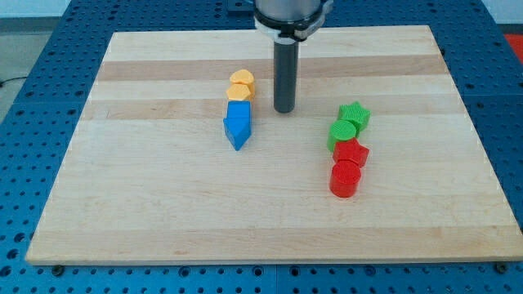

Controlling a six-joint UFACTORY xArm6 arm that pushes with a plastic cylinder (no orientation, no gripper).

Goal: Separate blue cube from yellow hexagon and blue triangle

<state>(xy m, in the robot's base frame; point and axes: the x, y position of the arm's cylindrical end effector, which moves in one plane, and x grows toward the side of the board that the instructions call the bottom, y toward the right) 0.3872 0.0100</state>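
- Two clusters of blocks sit on the wooden board (163,204).
- At centre, the yellow hexagon (241,91) touches the blue cube (239,114), with the blue triangle (236,133) below it and a yellow block (241,77) above.
- The rod carries no claw; its tip (283,110) stands just right of the blue cube, apart.
- Well to the view's right: green star (355,115), green cylinder (342,133), red block (351,152), red cylinder (345,179).

My tip (283,109) rests on the bench (163,204), just right of the yellow hexagon (241,85), which touches the blue cube (239,113), with the blue triangle (237,133) below it; green and red blocks lie well right
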